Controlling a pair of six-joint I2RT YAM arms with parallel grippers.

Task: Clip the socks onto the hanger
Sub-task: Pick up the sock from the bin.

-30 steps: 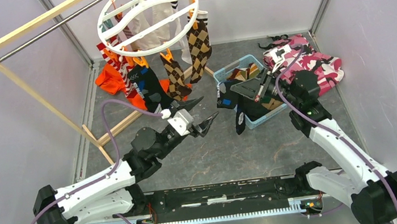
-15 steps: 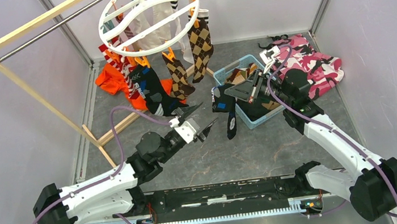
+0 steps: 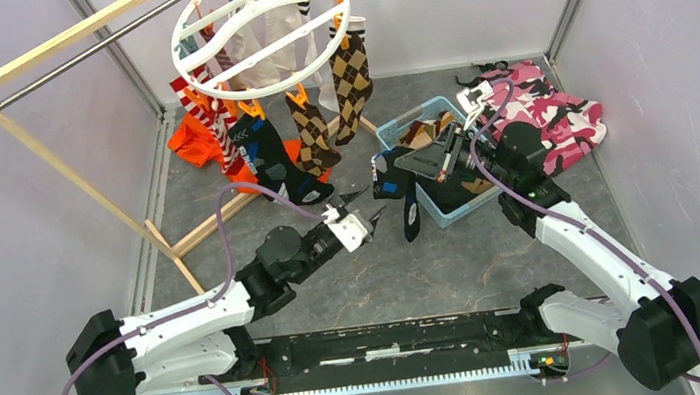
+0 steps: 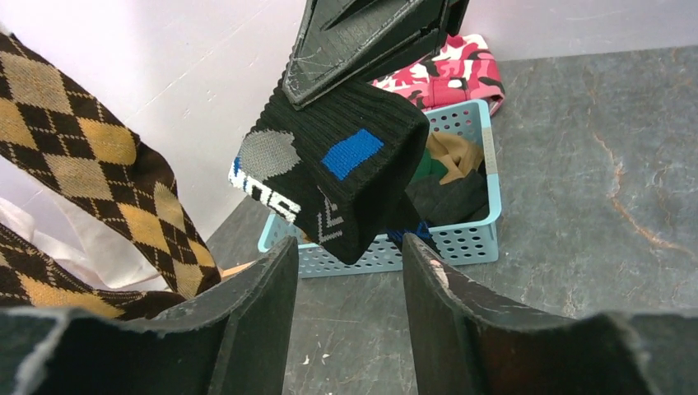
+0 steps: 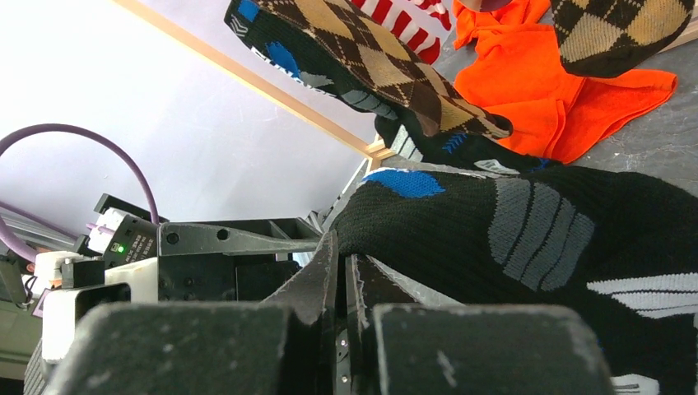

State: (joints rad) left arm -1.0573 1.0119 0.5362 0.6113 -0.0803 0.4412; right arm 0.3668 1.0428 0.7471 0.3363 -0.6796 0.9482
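Note:
My right gripper (image 3: 400,164) is shut on the cuff of a black sock with a blue patch (image 3: 409,212), which dangles in the air left of the basket. In the right wrist view the shut gripper (image 5: 342,247) pinches that sock (image 5: 510,230). The left gripper (image 3: 369,209) is open, pointing at the hanging sock from the left. In the left wrist view the sock (image 4: 346,164) hangs just beyond the gripper (image 4: 348,247), its tip level with the fingertips. The white ring hanger (image 3: 204,26) hangs at the back with argyle (image 3: 351,76), black (image 3: 271,157) and red-striped socks (image 3: 196,103) clipped on.
A blue basket (image 3: 413,112) holding more socks sits under my right arm. Pink camouflage cloth (image 3: 563,116) lies at the back right, and an orange garment (image 3: 190,142) under the hanger. A wooden rack (image 3: 48,154) stands on the left.
My right gripper held the black sock out over the basket's left edge, barely moving. The left gripper moved down and its jaws narrowed.

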